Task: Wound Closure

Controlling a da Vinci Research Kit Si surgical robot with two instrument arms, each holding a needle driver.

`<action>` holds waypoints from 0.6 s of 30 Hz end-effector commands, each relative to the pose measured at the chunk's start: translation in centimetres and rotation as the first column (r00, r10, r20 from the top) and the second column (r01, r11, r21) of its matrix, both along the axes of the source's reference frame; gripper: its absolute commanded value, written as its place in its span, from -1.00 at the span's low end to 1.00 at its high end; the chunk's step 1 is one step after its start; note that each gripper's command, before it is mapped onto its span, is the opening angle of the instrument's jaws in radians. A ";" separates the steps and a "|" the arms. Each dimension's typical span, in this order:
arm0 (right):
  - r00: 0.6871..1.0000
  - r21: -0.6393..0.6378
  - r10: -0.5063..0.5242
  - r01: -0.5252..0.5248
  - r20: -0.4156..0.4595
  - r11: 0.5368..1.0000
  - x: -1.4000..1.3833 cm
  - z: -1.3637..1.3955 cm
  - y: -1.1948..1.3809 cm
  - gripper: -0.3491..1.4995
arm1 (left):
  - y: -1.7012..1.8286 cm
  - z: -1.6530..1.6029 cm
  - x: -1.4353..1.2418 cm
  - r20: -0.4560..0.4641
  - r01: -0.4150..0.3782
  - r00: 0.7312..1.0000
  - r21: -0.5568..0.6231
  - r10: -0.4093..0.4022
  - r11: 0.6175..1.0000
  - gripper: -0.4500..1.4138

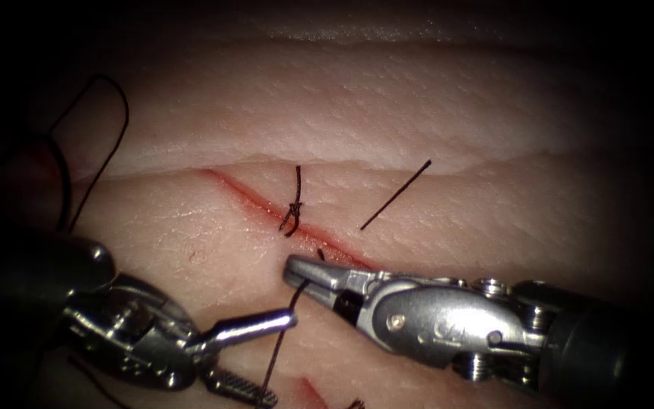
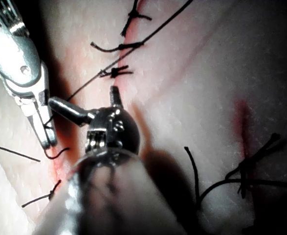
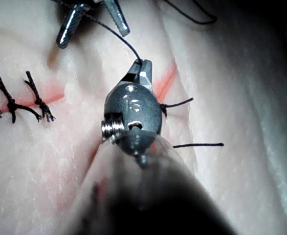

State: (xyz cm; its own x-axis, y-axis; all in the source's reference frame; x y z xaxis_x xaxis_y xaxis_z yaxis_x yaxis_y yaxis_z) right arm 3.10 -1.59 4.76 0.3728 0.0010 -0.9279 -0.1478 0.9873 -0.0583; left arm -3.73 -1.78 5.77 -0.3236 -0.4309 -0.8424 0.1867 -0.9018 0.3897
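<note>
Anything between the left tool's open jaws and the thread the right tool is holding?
Nothing visible. The left tool has open jaws, empty, and the thread runs down between them from the right tool, whose jaws are shut on it beside the cut. A needle is seen at the left edge.

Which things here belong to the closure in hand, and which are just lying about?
In the job:
- pale pork-belly tissue with its red cut
- thin dark thread, held by the right steel pincer, shut
- left steel pincer, open, holding nothing
- straight dark cut end of thread, right of the cut

Lying about:
- finished knotted stitch
</note>
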 end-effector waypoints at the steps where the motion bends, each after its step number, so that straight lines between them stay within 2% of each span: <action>1: 1.000 -0.002 0.000 0.000 0.002 1.000 0.05 0.08 0.09 -1.00 | -0.01 0.03 -0.07 0.005 0.006 1.000 -0.004 -0.006 1.000 0.51; 8: 1.000 0.003 0.002 -0.002 0.009 1.000 -0.03 0.23 0.23 -1.00 | -0.03 -0.07 -0.11 0.025 0.024 0.999 -0.002 -0.024 1.000 0.48; 18: 1.000 0.020 -0.002 0.002 0.007 1.000 -0.04 0.43 0.25 -1.00 | 0.02 -0.19 -0.10 0.052 0.035 0.998 0.001 -0.035 0.999 0.39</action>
